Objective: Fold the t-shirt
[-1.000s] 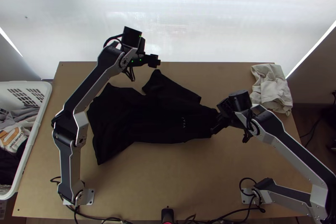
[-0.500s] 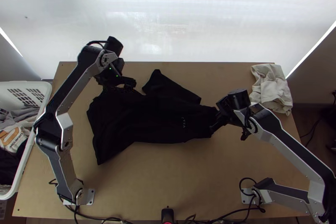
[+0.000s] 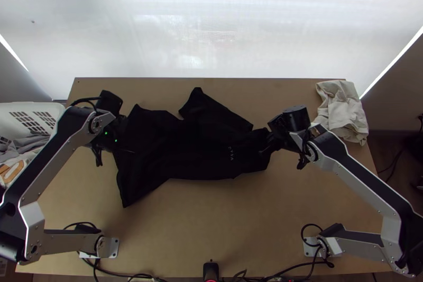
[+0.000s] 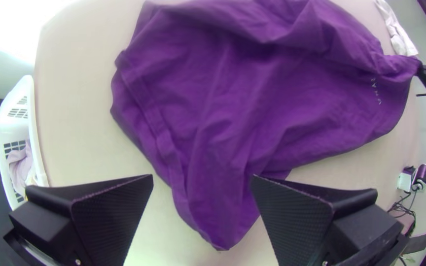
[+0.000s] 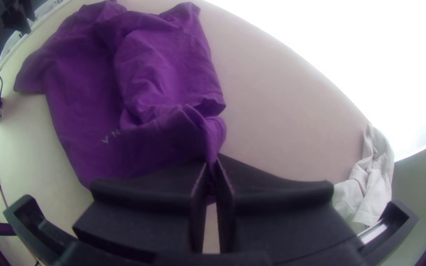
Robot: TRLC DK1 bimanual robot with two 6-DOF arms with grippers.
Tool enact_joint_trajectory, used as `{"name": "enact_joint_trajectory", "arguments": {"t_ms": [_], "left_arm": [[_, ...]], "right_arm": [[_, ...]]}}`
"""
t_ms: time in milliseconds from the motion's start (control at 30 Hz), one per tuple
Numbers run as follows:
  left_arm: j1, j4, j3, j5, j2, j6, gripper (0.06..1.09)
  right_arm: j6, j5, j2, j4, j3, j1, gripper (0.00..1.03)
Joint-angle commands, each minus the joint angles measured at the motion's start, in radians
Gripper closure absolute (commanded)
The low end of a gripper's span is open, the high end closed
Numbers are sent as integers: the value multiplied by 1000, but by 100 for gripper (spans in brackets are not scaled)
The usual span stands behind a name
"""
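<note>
My left gripper (image 3: 122, 147) is at the t-shirt's left side in the top view. In its wrist view the left gripper (image 4: 201, 180) stands open, its fingers wide apart above a pointed part of the cloth. The t-shirt (image 3: 174, 147), black from above and purple in the wrist views, lies loosely spread and creased across the middle, a sleeve sticking out toward the far edge. At its right end is my right gripper (image 3: 268, 144); in the right wrist view the right gripper (image 5: 213, 170) is shut on a pinched fold of the t-shirt (image 5: 163, 74).
A crumpled whitish cloth (image 3: 342, 110) lies at the table's far right corner. A white basket (image 3: 39, 106) with clothes stands against the left side. Bare wooden table (image 3: 211, 229) stretches along the near side, with a small black device (image 3: 211, 270) at the near edge.
The left gripper has come from beyond the far edge, leftward and nearer, to the shirt's left side. The right gripper has shifted slightly away from the near edge, and the held end moved with it.
</note>
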Motion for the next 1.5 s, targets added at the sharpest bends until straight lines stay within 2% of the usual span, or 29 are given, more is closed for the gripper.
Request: {"name": "enact_joint_trajectory", "arguments": {"t_ms": [0, 133, 233, 300, 500, 933, 967, 1100, 1133, 1467], "left_arm": [[50, 71, -301, -88, -162, 44, 12], [61, 137, -400, -137, -187, 47, 13], [62, 168, -444, -137, -188, 45, 20], [61, 178, -465, -137, -187, 42, 21], [50, 188, -487, -106, -162, 39, 51], [52, 232, -505, -32, -112, 17, 52], [50, 240, -510, -26, -105, 14, 57], [50, 277, -518, 1, -82, 11, 99], [49, 286, -516, 1, -78, 10, 105], [118, 379, -384, -5, -138, -19, 105]], "right_arm": [[6, -2, 48, 19, 51, 0, 100], [12, -4, 73, 20, 82, -2, 100], [14, -4, 91, 31, 97, -11, 100], [15, -4, 106, 43, 106, -18, 100], [28, -4, 152, 48, 148, -37, 100], [43, -4, 180, 51, 177, -38, 100], [43, -4, 181, 51, 180, -38, 100], [42, -2, 206, 71, 195, -49, 100], [43, -2, 221, 79, 203, -54, 100], [57, -2, 367, 172, 335, -60, 100]]}}
